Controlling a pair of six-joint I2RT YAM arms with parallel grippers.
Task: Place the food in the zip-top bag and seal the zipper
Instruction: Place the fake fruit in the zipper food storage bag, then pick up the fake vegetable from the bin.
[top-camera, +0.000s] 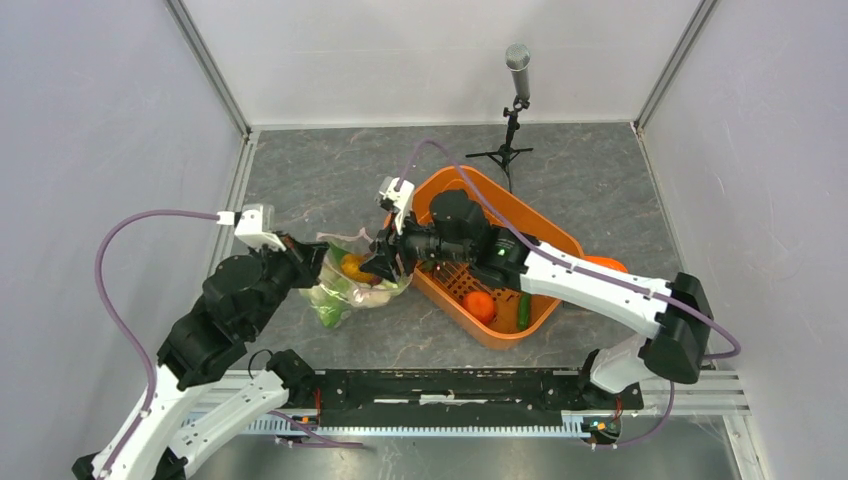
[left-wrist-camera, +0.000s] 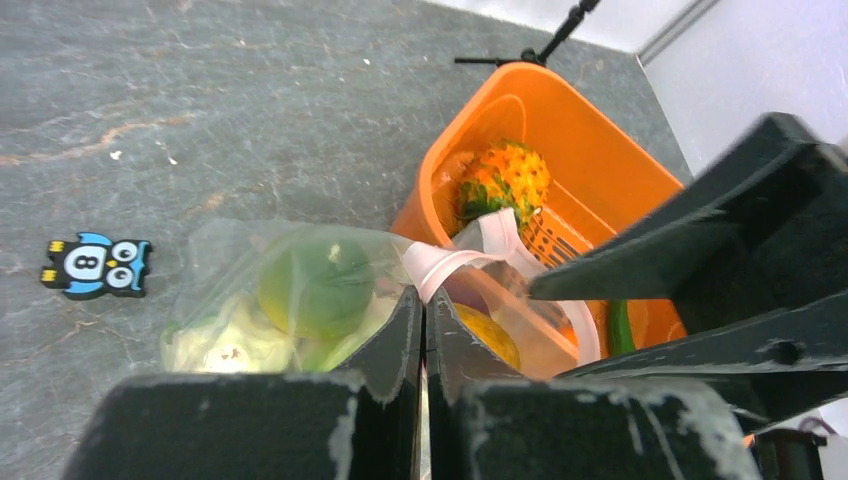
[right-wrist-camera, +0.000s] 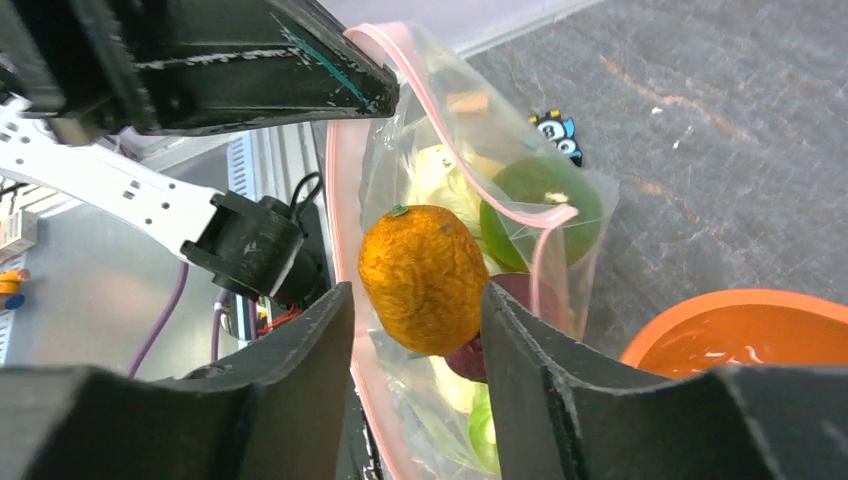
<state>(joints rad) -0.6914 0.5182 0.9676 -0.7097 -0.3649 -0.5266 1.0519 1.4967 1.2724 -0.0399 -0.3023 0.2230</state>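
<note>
The clear zip-top bag (top-camera: 345, 288) lies left of the orange basket, mouth held up and open. My left gripper (top-camera: 318, 258) is shut on the pink zipper strip (left-wrist-camera: 470, 262) at the rim, as the left wrist view (left-wrist-camera: 422, 310) shows. My right gripper (top-camera: 385, 262) hovers at the bag's mouth, jaws open (right-wrist-camera: 417, 310). A round orange fruit (right-wrist-camera: 425, 275) sits between the fingertips in the mouth, with a gap at the left finger. Inside the bag are a green mango (right-wrist-camera: 540, 195), a purple fruit (right-wrist-camera: 520, 300) and pale leafy pieces (left-wrist-camera: 225, 345). A pineapple (left-wrist-camera: 505, 180) lies in the basket.
The orange slotted basket (top-camera: 560, 240) holds a small orange piece (top-camera: 479, 305) and a green piece (top-camera: 524, 310). A microphone stand (top-camera: 515, 100) stands behind it. An owl sticker (left-wrist-camera: 97, 265) lies on the table left of the bag. Another orange object (top-camera: 605, 265) shows beyond the right arm.
</note>
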